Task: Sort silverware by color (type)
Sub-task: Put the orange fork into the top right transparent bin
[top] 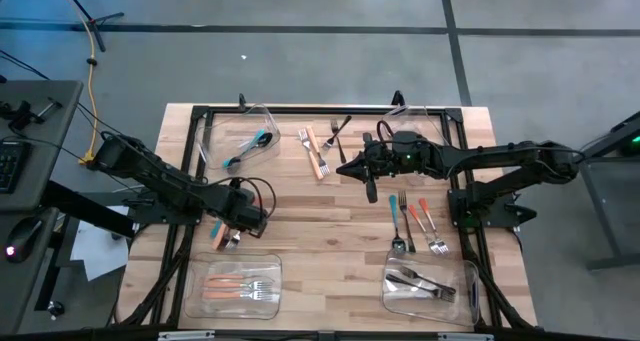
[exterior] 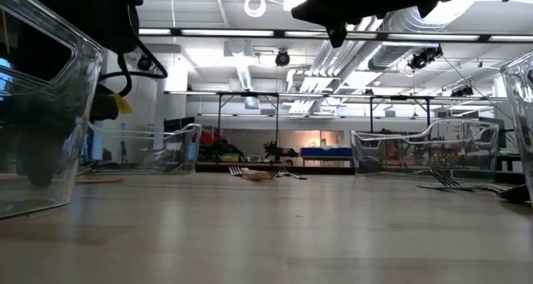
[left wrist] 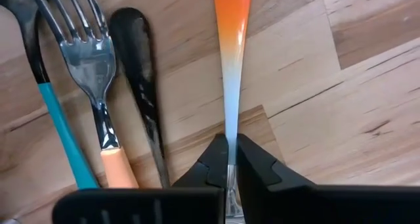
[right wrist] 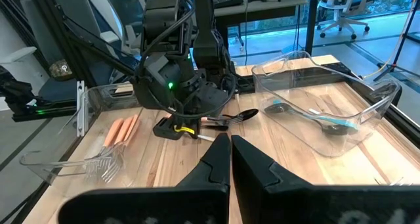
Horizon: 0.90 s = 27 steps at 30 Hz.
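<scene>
1. Orange at its far end and bare metal near the tips, the orange-handled piece (left wrist: 231, 73) is pinched between the closed fingers of the left claw (left wrist: 230, 159), low over the bench (top: 300, 221).
2. Just beside that claw lie a teal-handled piece (left wrist: 56, 119), a fork (left wrist: 92, 73) with a pale orange handle and a black spoon (left wrist: 141, 92), close together and near the gripped one.
3. Judged step: the pick is made; next comes a lift straight up, so the neighbours are not dragged, then a carry toward the middle of the bench and the right claw, away from the bin (top: 243, 284) near the left claw at the bench's front edge, which already holds pale orange-handled forks.
4. Farther off, the teal bin (top: 240, 139) holds a teal spoon, and loose orange-handled pieces (top: 316, 151) lie near the middle.
5. The right claw (top: 345, 168) hangs closed and empty over the middle of the bench, well apart; more loose forks (top: 415, 221) and a black-piece bin (top: 430, 284) lie beyond it.
6. Open wood between the left claw and the middle of the bench leaves room.
</scene>
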Tool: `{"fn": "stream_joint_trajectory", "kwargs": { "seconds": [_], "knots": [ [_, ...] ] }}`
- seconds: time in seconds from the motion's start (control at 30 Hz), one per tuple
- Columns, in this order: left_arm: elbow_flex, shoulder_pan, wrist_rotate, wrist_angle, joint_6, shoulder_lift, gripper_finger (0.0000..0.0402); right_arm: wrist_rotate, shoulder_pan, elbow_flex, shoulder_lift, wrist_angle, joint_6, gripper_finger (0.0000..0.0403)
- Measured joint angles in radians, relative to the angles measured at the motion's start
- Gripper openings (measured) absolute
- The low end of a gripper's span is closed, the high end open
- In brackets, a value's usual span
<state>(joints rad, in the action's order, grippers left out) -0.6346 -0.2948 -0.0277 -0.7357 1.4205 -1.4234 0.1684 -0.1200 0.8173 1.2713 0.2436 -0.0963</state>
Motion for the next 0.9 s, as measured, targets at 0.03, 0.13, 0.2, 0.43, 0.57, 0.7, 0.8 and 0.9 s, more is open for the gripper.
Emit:
{"fn": "stream_joint_trajectory", "kwargs": {
  "seconds": [0.03, 0.13, 0.2, 0.43, 0.57, 0.7, 0.8, 0.9],
  "knots": [
    [0.000, 0.000, 0.000, 0.000, -0.005, 0.002, 0.0004, 0.000, 0.000, 0.000, 0.000, 0.000, 0.000, 0.0000],
    [-0.016, 0.000, -0.014, 0.008, -0.041, 0.016, 0.0003, 0.000, 0.000, 0.000, 0.000, 0.000, 0.000, 0.0000],
    [-0.037, 0.003, -0.040, 0.021, -0.074, 0.029, 0.0002, 0.000, 0.000, 0.000, 0.000, 0.000, 0.000, 0.0000],
    [-0.102, 0.074, -0.131, 0.172, -0.287, 0.067, 0.0002, 0.000, 0.000, 0.000, 0.000, -0.010, 0.000, 0.0000],
    [-0.122, 0.135, -0.144, 0.398, -0.465, 0.066, 0.0001, 0.000, 0.000, 0.000, 0.000, -0.016, 0.000, 0.0000],
    [-0.137, 0.196, -0.139, 0.603, -0.633, 0.066, 0.0001, 0.007, 0.000, 0.000, 0.000, -0.019, 0.000, 0.0000],
    [-0.172, 0.241, -0.114, 0.693, -0.760, 0.066, 0.0001, 0.008, 0.000, 0.000, 0.000, -0.022, 0.000, 0.0000],
    [-0.218, 0.278, -0.104, 0.740, -0.873, 0.066, 0.0001, 0.015, 0.000, 0.000, 0.000, -0.019, 0.000, 0.0000]
  ]
}}
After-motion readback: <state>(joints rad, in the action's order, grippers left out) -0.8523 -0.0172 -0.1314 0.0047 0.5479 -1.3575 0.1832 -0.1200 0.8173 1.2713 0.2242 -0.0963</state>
